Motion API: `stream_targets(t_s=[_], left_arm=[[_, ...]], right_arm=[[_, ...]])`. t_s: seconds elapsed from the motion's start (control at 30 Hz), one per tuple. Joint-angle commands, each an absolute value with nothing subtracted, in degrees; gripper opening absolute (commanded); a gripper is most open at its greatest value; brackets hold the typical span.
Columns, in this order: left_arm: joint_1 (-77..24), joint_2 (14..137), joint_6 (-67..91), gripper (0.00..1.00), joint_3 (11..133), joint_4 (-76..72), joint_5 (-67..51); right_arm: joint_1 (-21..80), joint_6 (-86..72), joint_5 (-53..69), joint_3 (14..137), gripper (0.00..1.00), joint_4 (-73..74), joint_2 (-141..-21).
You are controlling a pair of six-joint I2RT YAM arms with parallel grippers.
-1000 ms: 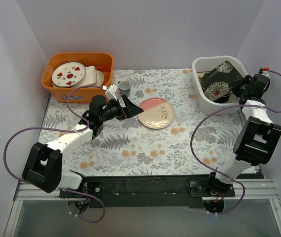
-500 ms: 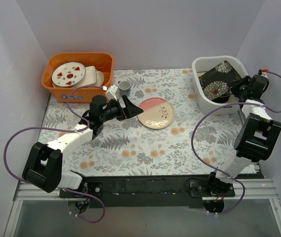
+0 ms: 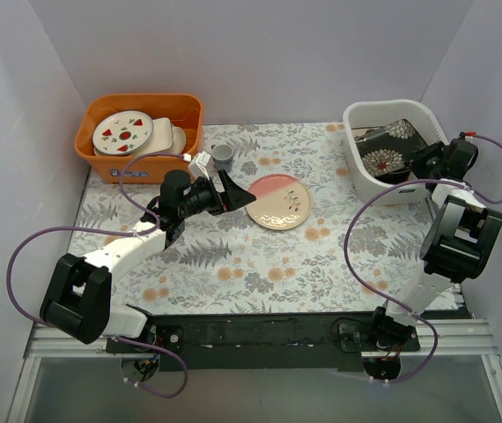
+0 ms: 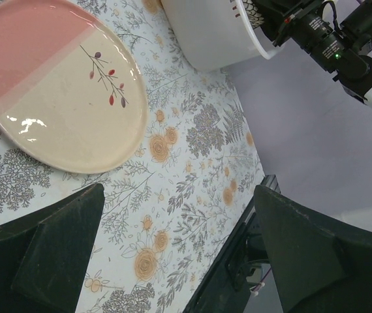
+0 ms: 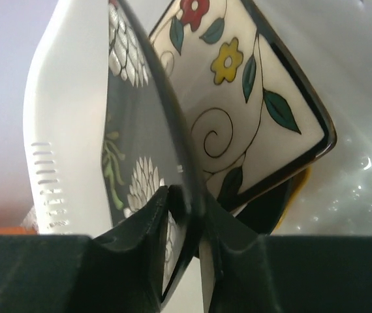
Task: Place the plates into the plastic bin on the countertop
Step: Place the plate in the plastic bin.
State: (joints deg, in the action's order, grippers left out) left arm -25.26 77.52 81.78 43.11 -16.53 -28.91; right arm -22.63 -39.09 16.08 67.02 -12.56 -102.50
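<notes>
right tool [image 5: 185, 199] opening on the black chrysanthemum plate [image 3: 381, 152] edge inside the white bin [image 3: 354, 113], left tool [image 4: 178, 194] spread wide, empty, near the pink plate [image 4: 55, 91] on the surface [image 3: 260, 264]

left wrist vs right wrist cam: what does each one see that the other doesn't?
Left wrist only: the pink round plate lying flat on the countertop, the open, empty left tool, and the right arm reaching to the bin. Right wrist only: the right tool opening on the edge of the black square plate, with the cream square floral plate tilted beyond it. Both: the plastic bin, seen from outside in one and close against its slotted wall in the other.
</notes>
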Motion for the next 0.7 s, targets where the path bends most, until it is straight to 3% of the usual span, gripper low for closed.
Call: stream_targets(t_s=[0.0,0.3,0.67], left_arm=[[-25.3,75.3,80.5,0.98,43.2,-15.7,-27.9],[-25.3,76.1,80.4,0.98,42.7,-16.2,-28.0],[-25.3,81.3,79.5,0.98,43.0,-14.8,-27.3]], right_arm=[[-23.1,-36.8,19.2,66.0,0.32,-12.0,-104.2],[-25.3,-37.9,21.7,62.2,0.51,-13.8,-104.3],[-27.0,-40.0,24.4,56.4,0.66,-16.4,-100.3]])
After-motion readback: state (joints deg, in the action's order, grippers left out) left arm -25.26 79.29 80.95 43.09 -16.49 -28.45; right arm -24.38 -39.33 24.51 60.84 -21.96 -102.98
